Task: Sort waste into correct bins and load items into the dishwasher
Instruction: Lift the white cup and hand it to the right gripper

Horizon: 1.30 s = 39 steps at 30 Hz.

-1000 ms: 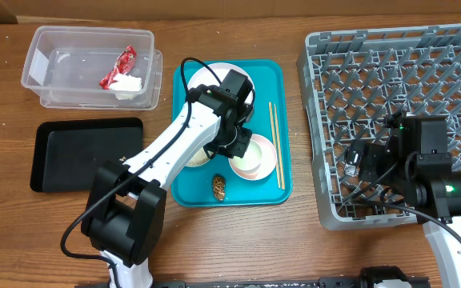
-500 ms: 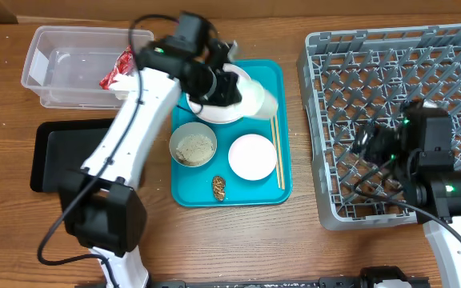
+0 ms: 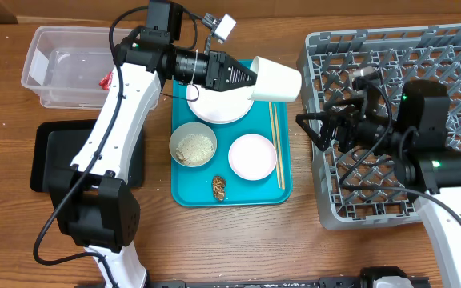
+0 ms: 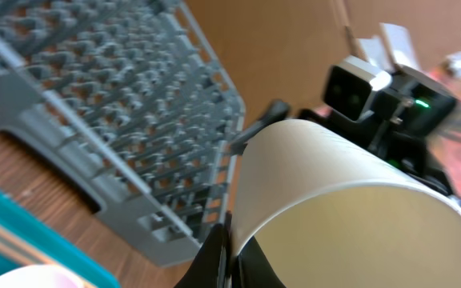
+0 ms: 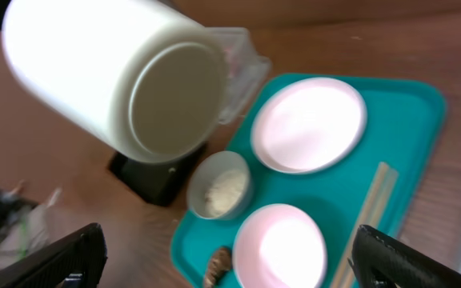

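Note:
My left gripper [image 3: 244,78] is shut on the rim of a white cup [image 3: 278,79] and holds it on its side above the right edge of the teal tray, close to the grey dish rack [image 3: 398,48]. The left wrist view shows the fingers [image 4: 230,256] pinching the cup rim [image 4: 350,208]. My right gripper [image 3: 317,128] is open and empty at the rack's left edge, facing the cup [image 5: 126,80]. On the tray lie a white plate [image 3: 214,108], a pink plate [image 3: 253,156], a bowl of rice [image 3: 193,146], a brown lump [image 3: 218,186] and chopsticks [image 3: 274,144].
The clear tub [image 3: 62,68] stands at the back left, with the red wrapper [image 3: 106,79] mostly hidden by my left arm. The black tray [image 3: 54,156] lies in front of it. The teal tray [image 3: 282,188] sits between the bins and the rack.
My left gripper has lifted the white cup off the teal tray and carried it right towards the rack, tipping it sideways. My right gripper has turned left towards the cup.

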{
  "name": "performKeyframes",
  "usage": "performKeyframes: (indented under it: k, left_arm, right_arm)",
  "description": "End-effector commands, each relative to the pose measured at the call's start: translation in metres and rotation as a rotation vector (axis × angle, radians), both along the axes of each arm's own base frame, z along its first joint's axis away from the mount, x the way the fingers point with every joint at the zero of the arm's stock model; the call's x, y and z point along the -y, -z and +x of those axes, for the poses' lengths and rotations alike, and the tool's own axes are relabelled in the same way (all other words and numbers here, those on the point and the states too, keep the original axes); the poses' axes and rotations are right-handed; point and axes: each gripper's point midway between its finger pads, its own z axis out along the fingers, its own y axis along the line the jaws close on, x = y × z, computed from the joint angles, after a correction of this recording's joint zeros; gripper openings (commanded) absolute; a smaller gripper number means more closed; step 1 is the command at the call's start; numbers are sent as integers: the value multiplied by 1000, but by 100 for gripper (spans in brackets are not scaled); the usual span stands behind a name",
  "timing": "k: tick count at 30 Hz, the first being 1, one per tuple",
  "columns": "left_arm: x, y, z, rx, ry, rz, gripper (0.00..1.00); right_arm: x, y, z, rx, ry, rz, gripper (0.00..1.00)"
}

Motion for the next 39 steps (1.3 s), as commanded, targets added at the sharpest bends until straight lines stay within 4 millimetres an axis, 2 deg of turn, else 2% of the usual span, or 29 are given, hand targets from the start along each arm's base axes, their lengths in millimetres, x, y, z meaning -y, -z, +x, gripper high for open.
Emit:
performKeyframes:
  k: [1,7,12,22,30,39]
  left_arm:
    - [7,-15,-10,14,79,-97,4]
    - [8,-15,-11,12,82,-97,4]
    - [13,-17,-16,4,102,-106,4]
    - [37,-19,-37,-3,179,-121,4]
    - [39,-19,-39,-4,186,-122,4]
    - [27,-20,-29,-9,153,-124,4]
  right_arm:
    - [-24,-29,-16,90,-210,112,100]
    - [-35,-56,-25,220,-351,187,100]
    - [-34,-64,-19,295,-349,173,100]
    - [-34,-56,-7,286,-335,167,100]
    - [-34,-61,-6,320,-339,165,100]
    - [-12,-28,26,188,-88,43,100]
